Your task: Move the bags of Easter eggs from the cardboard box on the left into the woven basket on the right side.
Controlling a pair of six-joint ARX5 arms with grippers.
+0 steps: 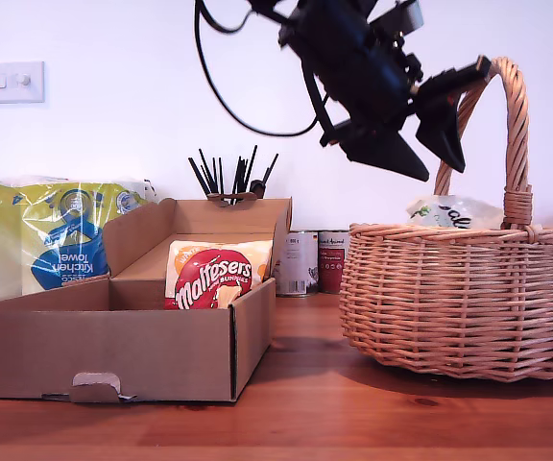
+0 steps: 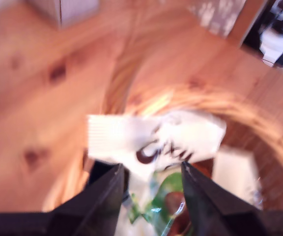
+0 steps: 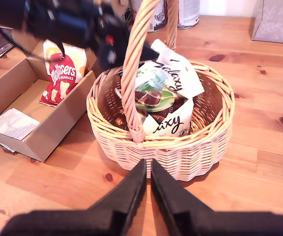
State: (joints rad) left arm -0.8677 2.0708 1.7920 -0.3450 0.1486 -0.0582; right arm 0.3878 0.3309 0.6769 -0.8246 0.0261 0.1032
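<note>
The woven basket (image 1: 459,307) stands on the wooden table at the exterior view's right and holds white-green Galaxy bags (image 3: 166,93); one bag (image 1: 449,211) peeks over its rim. My first gripper (image 1: 442,173) hangs open above the basket beside the handle, with a blurred Galaxy bag (image 2: 156,137) below its jaws (image 2: 152,169) and apart from them. A yellow-orange Maltesers bag (image 1: 214,277) leans inside the cardboard box (image 1: 113,355) at the exterior view's left. My second gripper (image 3: 148,164) is shut and empty, on the near side of the basket (image 3: 181,152); the exterior view does not show it.
A kitchen towel pack (image 1: 56,240) stands behind the box. Two tins (image 1: 300,261) and a pot of black sticks (image 1: 233,178) stand at the back wall. A white paper (image 3: 14,123) lies in the box. The tall basket handle (image 1: 516,134) rises beside my first gripper.
</note>
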